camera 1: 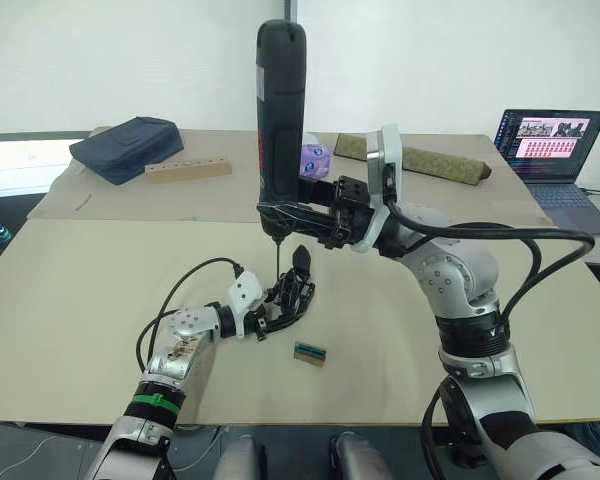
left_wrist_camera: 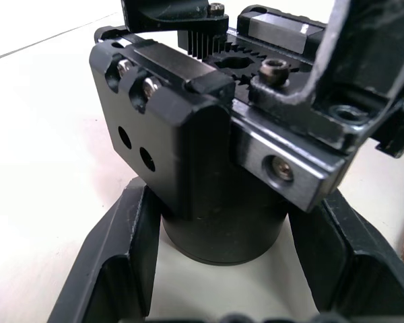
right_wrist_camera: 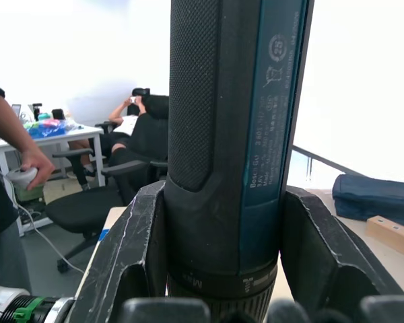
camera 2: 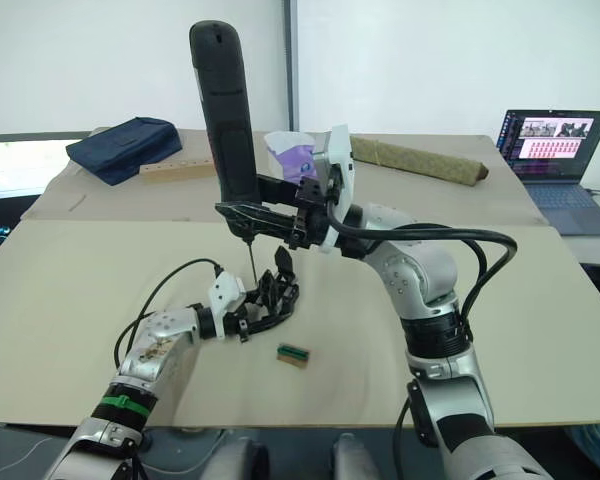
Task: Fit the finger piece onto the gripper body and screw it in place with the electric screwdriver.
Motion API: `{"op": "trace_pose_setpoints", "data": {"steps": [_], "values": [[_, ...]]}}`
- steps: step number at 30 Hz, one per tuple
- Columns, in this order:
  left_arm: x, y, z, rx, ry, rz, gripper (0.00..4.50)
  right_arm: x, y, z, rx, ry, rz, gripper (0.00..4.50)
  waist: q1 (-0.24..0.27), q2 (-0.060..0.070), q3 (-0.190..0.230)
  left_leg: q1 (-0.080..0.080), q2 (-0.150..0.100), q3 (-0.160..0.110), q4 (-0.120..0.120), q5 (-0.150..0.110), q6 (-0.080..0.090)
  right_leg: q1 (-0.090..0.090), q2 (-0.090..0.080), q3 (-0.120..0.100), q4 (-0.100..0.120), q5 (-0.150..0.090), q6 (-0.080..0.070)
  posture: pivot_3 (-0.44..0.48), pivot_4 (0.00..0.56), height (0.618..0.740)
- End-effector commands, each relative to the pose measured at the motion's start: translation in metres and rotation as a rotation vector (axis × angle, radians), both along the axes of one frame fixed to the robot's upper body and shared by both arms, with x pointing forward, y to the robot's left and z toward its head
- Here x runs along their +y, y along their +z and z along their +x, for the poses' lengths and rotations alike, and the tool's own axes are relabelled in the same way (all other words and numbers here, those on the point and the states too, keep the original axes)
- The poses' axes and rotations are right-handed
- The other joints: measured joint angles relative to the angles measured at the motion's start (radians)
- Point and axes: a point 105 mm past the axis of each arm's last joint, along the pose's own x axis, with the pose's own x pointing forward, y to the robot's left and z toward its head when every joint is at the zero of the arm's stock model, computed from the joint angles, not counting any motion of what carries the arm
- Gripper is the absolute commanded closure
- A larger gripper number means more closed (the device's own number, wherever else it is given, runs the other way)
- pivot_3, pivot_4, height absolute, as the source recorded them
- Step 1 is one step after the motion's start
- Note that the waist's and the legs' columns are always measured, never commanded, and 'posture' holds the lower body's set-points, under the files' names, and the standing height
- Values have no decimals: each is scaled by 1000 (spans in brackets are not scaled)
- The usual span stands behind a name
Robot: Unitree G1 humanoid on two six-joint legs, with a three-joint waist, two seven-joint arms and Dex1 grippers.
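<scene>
The left gripper [camera 1: 280, 310] has its two black fingers closed around the round base of the gripper body [camera 1: 298, 285], pinning it upright on the table [camera 1: 100, 290] so its screw holes face up and it cannot turn under torque. Whether the finger piece is already seated there is hard to tell. Above it, the right gripper [camera 1: 295, 215] clamps the electric screwdriver [camera 1: 280, 120] near its lower end, held vertical with the thin bit just over the body, apparently lined up for driving.
</scene>
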Motion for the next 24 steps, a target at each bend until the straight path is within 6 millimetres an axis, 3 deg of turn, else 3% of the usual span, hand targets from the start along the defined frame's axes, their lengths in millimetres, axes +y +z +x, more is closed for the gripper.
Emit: {"op": "trace_pose_setpoints", "data": {"steps": [1, 24], "values": [[3, -28, -11, 124, -3, 35, 2231, -4, 32, -20, -113, 69, 104, 2593, 0, 0, 0, 0, 0, 0, 0, 0, 0, 0, 0, 0, 0, 0, 0, 0, 150, 740], [3, -28, -12, 131, -5, 35, 2231, 6, 2, -8, -23, 19, 14, 2593, -2, 0, 0, 0, 0, 0, -1, 0, 0, 0, 0, 0, 0, 0, 0, 0, 150, 740]]}}
